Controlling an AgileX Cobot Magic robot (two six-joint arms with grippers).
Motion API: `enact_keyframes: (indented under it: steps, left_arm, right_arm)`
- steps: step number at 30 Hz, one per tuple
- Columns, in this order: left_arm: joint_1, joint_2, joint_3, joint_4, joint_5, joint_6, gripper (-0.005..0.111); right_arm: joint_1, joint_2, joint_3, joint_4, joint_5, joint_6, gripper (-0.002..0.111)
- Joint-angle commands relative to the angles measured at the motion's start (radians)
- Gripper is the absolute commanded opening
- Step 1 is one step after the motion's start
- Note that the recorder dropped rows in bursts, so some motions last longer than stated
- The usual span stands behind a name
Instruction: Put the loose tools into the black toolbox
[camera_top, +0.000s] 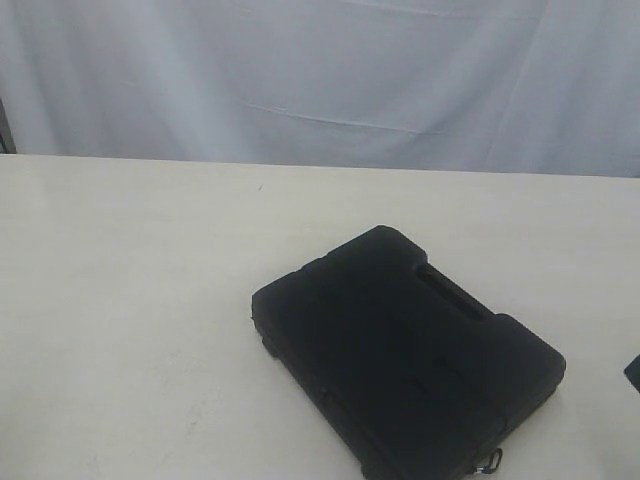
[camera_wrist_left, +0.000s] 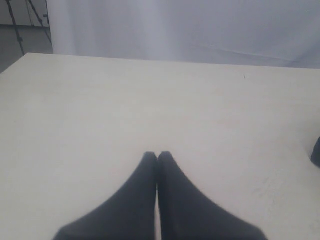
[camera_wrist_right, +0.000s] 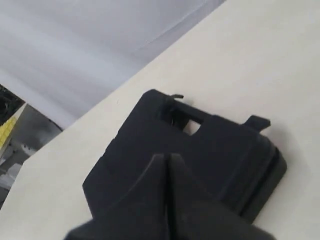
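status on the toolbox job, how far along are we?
Done, apparently: the black toolbox lies closed on the table, and nothing lies loose in any view. Whether the tools are inside cannot be seen. In hand: nothing. The left gripper is shut and empty over bare table, and the right gripper is shut and empty to the right of the toolbox. Left: nothing visible to pick up.

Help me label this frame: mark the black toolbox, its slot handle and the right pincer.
black toolbox (camera_top: 400, 375), exterior view, middle of the closed lid.
slot handle (camera_top: 455, 290), exterior view, middle of the slot.
right pincer (camera_wrist_right: 167, 158), right wrist view, between its shut fingertips.
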Motion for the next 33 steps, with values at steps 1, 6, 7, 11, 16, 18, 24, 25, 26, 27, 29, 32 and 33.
enact_keyframes:
  steps: [1, 6, 7, 11, 16, 18, 24, 25, 26, 27, 29, 32, 33]
  left_arm:
    - [-0.006, -0.003, 0.004, -0.006, -0.004, -0.001, 0.000]
    - [-0.006, -0.003, 0.004, -0.006, -0.004, -0.001, 0.000]
    - [-0.006, -0.003, 0.004, -0.006, -0.004, -0.001, 0.000]
    - [-0.006, -0.003, 0.004, -0.006, -0.004, -0.001, 0.000]
    - [-0.006, -0.003, 0.004, -0.006, -0.004, -0.001, 0.000]
    - [-0.006, -0.003, 0.004, -0.006, -0.004, -0.003, 0.000]
    - [-0.006, -0.003, 0.004, -0.006, -0.004, -0.001, 0.000]
    - [-0.006, -0.003, 0.004, -0.006, -0.004, -0.001, 0.000]
    - [-0.006, -0.003, 0.004, -0.006, -0.004, -0.001, 0.000]
    - [-0.006, -0.003, 0.004, -0.006, -0.004, -0.001, 0.000]
    - [-0.006, -0.003, 0.004, -0.006, -0.004, -0.001, 0.000]
    - [-0.006, -0.003, 0.004, -0.006, -0.004, -0.001, 0.000]
    - [-0.006, -0.003, 0.004, -0.006, -0.004, -0.003, 0.000]
  right_arm:
    - [-0.004, -0.022, 0.054, -0.061, -0.154, -0.001, 0.000]
    - [-0.004, -0.047, 0.054, -0.122, -0.188, -0.025, 0.000]
    - [-0.004, -0.052, 0.054, -0.136, -0.198, -0.025, 0.000]
    - [-0.004, -0.073, 0.054, -0.245, -0.241, -0.068, 0.000]
    - [-0.004, -0.113, 0.054, -0.402, -0.209, -0.160, 0.000]
    - [-0.004, -0.128, 0.054, -0.406, -0.150, -0.175, 0.000]
    - [-0.004, -0.182, 0.054, -0.423, 0.066, -0.178, 0.000]
    - [-0.004, -0.191, 0.054, -0.429, 0.090, -0.178, 0.000]
    - [-0.004, -0.203, 0.054, -0.436, 0.112, -0.178, 0.000]
    - [-0.004, -0.217, 0.054, -0.443, 0.132, -0.180, 0.000]
    - [-0.004, -0.247, 0.054, -0.443, 0.170, -0.196, 0.000]
    - [-0.004, -0.307, 0.054, -0.443, 0.219, -0.221, 0.000]
    - [-0.004, -0.328, 0.054, -0.443, 0.229, -0.231, 0.000]
